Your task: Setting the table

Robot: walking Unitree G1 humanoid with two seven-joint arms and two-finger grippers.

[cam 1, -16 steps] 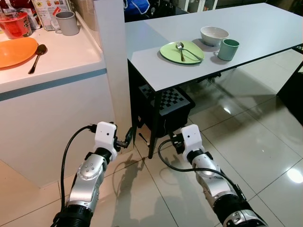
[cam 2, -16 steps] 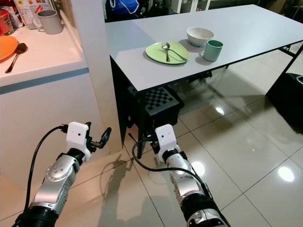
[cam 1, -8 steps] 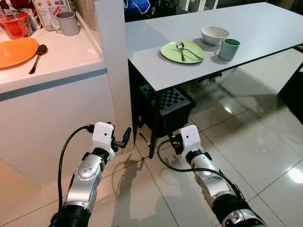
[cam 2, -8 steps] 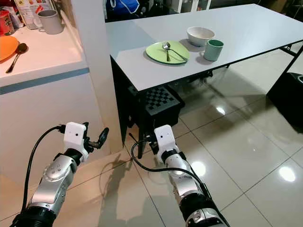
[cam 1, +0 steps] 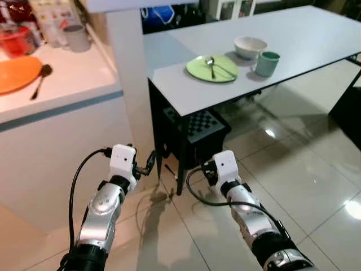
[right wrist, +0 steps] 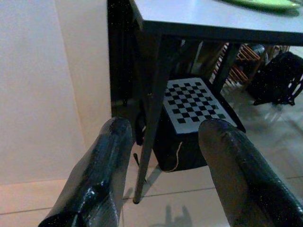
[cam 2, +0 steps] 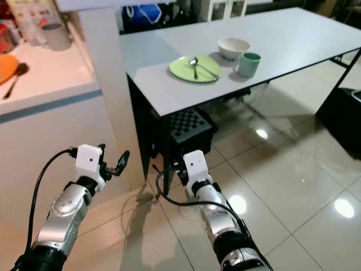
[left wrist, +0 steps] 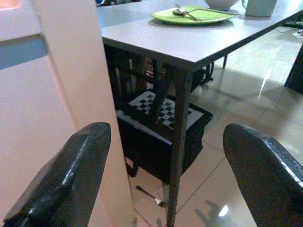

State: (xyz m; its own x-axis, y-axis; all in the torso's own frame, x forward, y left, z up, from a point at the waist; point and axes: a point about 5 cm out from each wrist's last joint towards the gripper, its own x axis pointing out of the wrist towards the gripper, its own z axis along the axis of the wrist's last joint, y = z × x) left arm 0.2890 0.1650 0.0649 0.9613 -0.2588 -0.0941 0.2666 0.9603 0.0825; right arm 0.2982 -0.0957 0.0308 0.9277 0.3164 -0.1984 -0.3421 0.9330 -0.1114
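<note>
1. Orange plate (cam 1: 18,73) and dark spoon (cam 1: 40,79) are lying on the white counter (cam 1: 67,84).
2. Left gripper (left wrist: 163,175) is hanging low, fingers spread, empty.
3. Right gripper (right wrist: 163,175) is hanging beside it, fingers parted, empty.
4. Green plate (cam 1: 212,68) is bearing cutlery on the grey table (cam 1: 186,93), with white bowl (cam 1: 250,47) and green cup (cam 1: 266,63) just beyond.

Head views: high, angled down across both arms toward tabletop (cam 1: 316,39). Wrist views: near tabletop height, facing checkered box (right wrist: 194,106) underneath.

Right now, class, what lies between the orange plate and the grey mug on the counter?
A dark spoon lies between orange plate and grey mug, seen from the left eye.
</note>
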